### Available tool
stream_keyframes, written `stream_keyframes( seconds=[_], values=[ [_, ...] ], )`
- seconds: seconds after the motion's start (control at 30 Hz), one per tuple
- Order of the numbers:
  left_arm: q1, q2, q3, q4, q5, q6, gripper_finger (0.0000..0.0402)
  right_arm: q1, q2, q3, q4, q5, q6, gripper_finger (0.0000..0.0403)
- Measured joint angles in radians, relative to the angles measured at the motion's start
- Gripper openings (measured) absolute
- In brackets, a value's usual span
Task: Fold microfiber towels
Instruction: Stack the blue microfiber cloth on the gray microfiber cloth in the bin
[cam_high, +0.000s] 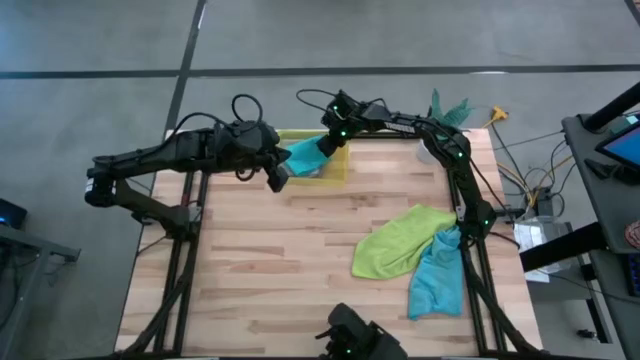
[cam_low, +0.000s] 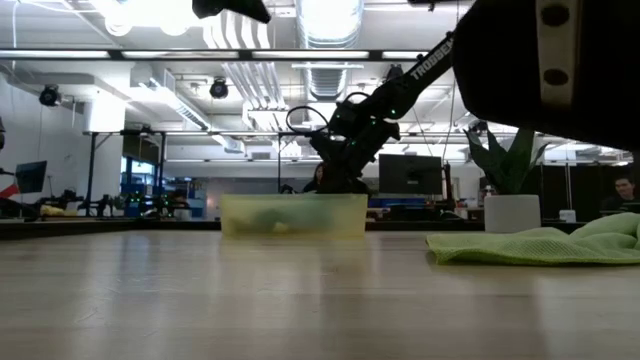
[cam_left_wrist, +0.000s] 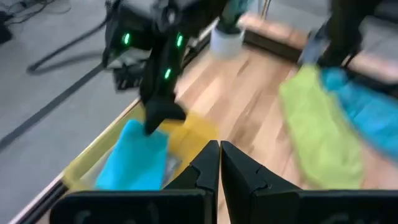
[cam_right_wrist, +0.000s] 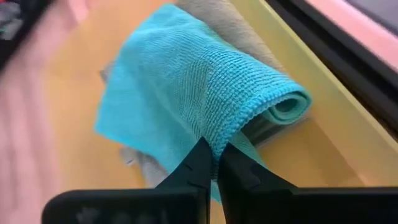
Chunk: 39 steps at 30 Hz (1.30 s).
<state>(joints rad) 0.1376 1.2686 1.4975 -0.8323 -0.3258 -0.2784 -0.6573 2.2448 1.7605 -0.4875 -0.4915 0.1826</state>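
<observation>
A folded teal towel (cam_right_wrist: 186, 93) lies in the yellow bin (cam_high: 338, 168) at the table's far edge, on top of a light grey towel (cam_right_wrist: 217, 18). My right gripper (cam_right_wrist: 213, 163) reaches into the bin from the far right and is shut on the teal towel. My left gripper (cam_left_wrist: 219, 158) hovers shut just left of the bin (cam_high: 278, 178), touching nothing. A lime green towel (cam_high: 400, 240) and a second teal towel (cam_high: 438, 275) lie crumpled on the table's right side, the teal one partly under the green. My right gripper pinches the folded teal towel between its two fingers at one edge (cam_right_wrist: 214, 140), beside the rolled fold (cam_right_wrist: 292, 106). How many layers it has, I cannot tell. The fingers slant down into the bin from the far right. The towel rests on the grey towel.
The bin's walls (cam_low: 293, 215) stand around the towels. A white pot with a plant (cam_low: 510, 212) stands at the far right corner. Bare wood (cam_high: 270, 270) spreads over the table's left and near parts.
</observation>
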Motion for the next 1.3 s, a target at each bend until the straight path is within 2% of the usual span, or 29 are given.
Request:
stream_keyframes(
  seconds=[0.13, 0.3, 0.57, 0.83, 1.03, 1.3],
  values=[
    [0.020, 0.000, 0.000, -0.167, -0.107, -0.023, 0.0000, -0.005, 0.000, 0.028, -0.044, -0.032, 0.007, 0.0010],
    [0.071, -0.008, -0.001, -0.298, -0.120, -0.053, 0.0000, -0.009, -0.003, 0.099, -0.137, -0.057, -0.023, 0.0009],
    [0.206, -0.028, -0.043, -0.301, -0.122, 0.018, 0.0000, -0.008, -0.022, 0.296, -0.314, -0.058, -0.121, 0.0009],
    [0.372, -0.045, -0.079, -0.257, -0.084, 0.106, 0.0000, -0.004, -0.027, 0.444, -0.344, -0.058, -0.005, 0.0009],
    [0.397, -0.101, -0.102, -0.170, -0.058, 0.109, 0.0000, 0.019, -0.013, 0.472, -0.327, -0.023, 0.090, 0.0009],
    [0.398, -0.150, -0.120, -0.170, -0.052, 0.112, 0.0000, 0.079, -0.009, 0.407, -0.203, 0.014, 0.213, 0.0009]
  ],
)
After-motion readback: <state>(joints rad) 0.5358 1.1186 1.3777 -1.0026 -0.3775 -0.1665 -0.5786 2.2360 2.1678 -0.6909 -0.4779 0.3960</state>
